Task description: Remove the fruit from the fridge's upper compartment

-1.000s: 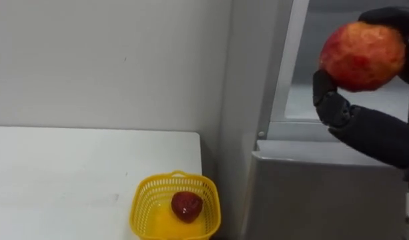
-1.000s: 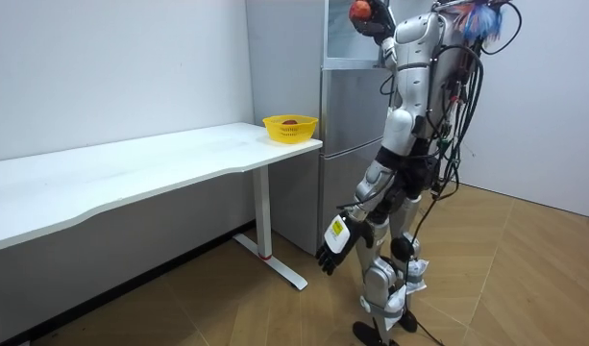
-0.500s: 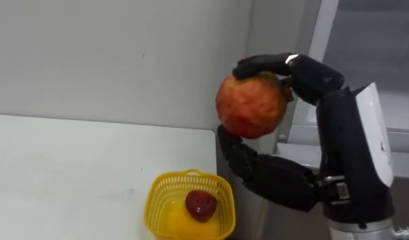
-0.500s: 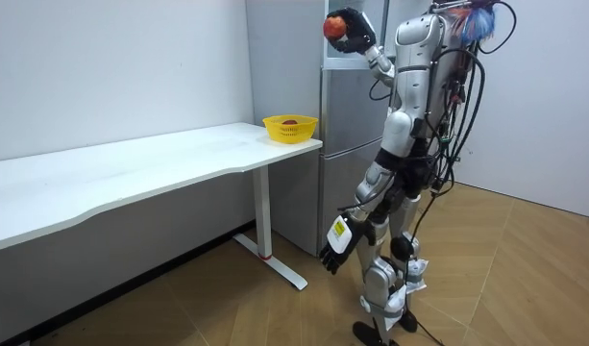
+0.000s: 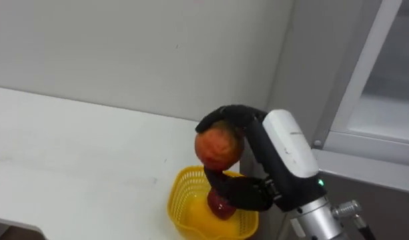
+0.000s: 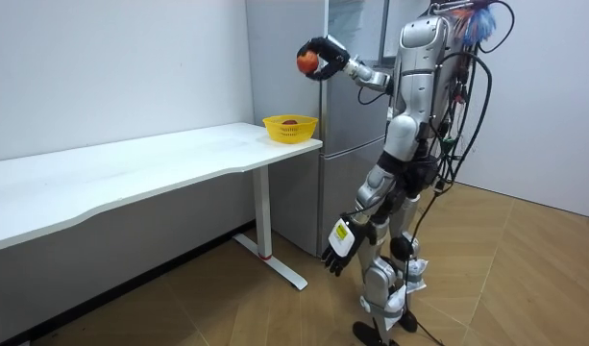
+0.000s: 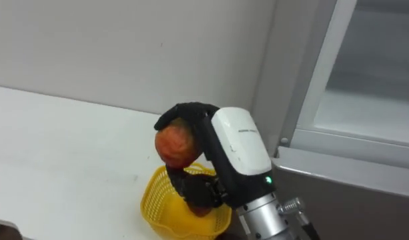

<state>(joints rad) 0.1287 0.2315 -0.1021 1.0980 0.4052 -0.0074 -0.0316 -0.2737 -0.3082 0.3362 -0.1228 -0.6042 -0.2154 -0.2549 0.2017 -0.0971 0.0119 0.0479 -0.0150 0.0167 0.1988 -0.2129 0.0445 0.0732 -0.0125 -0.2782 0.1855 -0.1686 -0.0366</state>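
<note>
A round red-orange fruit (image 5: 219,148) hangs above the yellow basket (image 5: 183,201), and my right hand (image 5: 252,128) is shut on it, fingers over the top and thumb beneath. The basket sits at the white table's (image 5: 71,153) corner nearest the fridge (image 5: 384,170), with a dark red fruit (image 5: 221,207) inside, partly hidden by my thumb. In the room view I stand before the fridge (image 6: 347,144) with my right arm stretched toward the table, fruit (image 6: 307,61) held high over the basket (image 6: 290,128). My left hand (image 6: 335,254) hangs open by my thigh.
The upper fridge compartment (image 5: 394,87) stands open at the right, its pale shelf visible. The long white table (image 6: 131,168) runs along the wall toward the room view's left, with wood floor (image 6: 275,308) under it.
My right hand has carried the fruit out of the upper fridge, leftward and down, to high above the basket. My view has followed it toward the table.
</note>
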